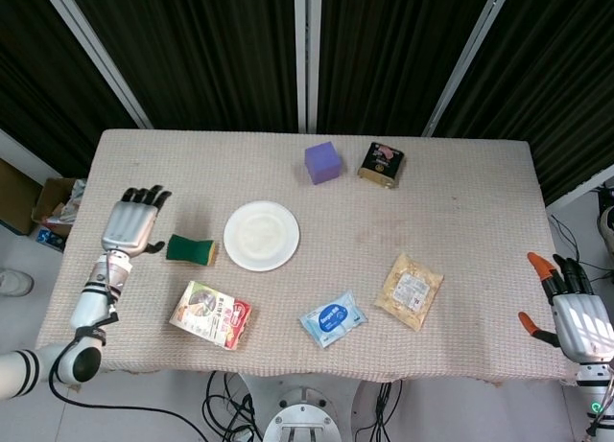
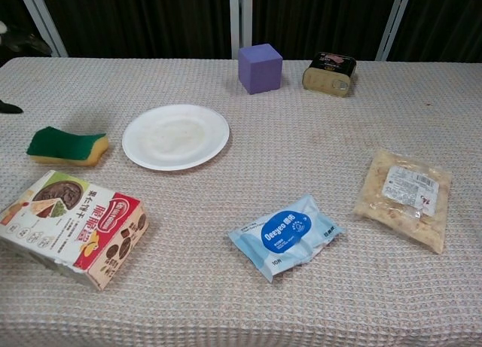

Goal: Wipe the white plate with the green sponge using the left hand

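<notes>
The white plate [image 1: 261, 235] [image 2: 176, 135] lies flat on the table, left of centre. To its left lies the green sponge [image 1: 191, 249] [image 2: 67, 145], green side up with a yellow underside, flat on the cloth and touched by nothing. My left hand [image 1: 131, 225] is just left of the sponge, open with its fingers spread, a small gap between them. In the chest view only dark fingertips [image 2: 10, 107] show at the left edge. My right hand [image 1: 574, 311] hangs open off the table's right end, holding nothing.
A snack box [image 1: 211, 314] [image 2: 71, 226] lies in front of the sponge. A blue packet [image 1: 332, 318], a clear food bag [image 1: 410, 289], a purple cube [image 1: 323, 161] and a dark tin [image 1: 381, 164] are spread over the table.
</notes>
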{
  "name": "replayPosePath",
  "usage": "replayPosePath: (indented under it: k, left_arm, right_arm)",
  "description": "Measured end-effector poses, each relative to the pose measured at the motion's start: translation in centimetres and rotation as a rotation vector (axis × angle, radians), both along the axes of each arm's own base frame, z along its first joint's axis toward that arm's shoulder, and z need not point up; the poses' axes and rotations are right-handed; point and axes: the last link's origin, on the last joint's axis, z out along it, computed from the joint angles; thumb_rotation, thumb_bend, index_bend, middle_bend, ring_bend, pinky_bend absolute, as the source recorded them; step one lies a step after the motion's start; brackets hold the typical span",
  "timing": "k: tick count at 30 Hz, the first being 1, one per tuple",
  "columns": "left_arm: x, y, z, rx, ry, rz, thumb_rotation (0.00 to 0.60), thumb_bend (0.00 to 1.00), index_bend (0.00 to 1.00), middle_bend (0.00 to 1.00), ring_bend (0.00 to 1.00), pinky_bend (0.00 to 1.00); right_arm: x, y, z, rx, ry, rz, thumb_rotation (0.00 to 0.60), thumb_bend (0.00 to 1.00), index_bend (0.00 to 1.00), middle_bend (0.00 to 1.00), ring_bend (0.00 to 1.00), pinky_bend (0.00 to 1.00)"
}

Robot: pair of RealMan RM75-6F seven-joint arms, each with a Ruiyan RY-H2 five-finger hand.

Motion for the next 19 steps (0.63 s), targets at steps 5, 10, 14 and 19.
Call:
replayPosePath:
  k: [5,10,14,19]
  left_arm:
    - [-2.8,-2.8,4.9,0.186,-0.078,-0.021,0.600,0.13,0.19,0.15,0.15,0.14]
    - [-5.7,-7.6,8.0,0.273,-0.131,-0.047,0.600,0.11,0.19,0.15,0.15,0.14]
    - [-7.4,-11.8,9.0,0.297,-0.123,-0.037,0.600,0.10,0.19,0.15,0.15,0.14]
    - [-8.5,-15.9,8.7,0.277,-0.129,-0.003,0.600,0.10,0.19,0.15,0.15,0.14]
  right_arm:
    - [-0.1,-0.1,0.3,0.005,-0.019,0.005,0.600,0.15,0.06,0.14,0.02,0.00]
    - [0.5,-0.2,-0.5,0.038,-0.027,0.037,0.600,0.15,0.06,0.14,0.02,0.00]
    - [0.9,-0.2,-1.0,0.053,-0.035,0.056,0.600,0.15,0.07,0.14,0.02,0.00]
    - [1.4,-0.3,-1.5,0.068,-0.039,0.071,0.600,0.15,0.07,0.14,0.02,0.00]
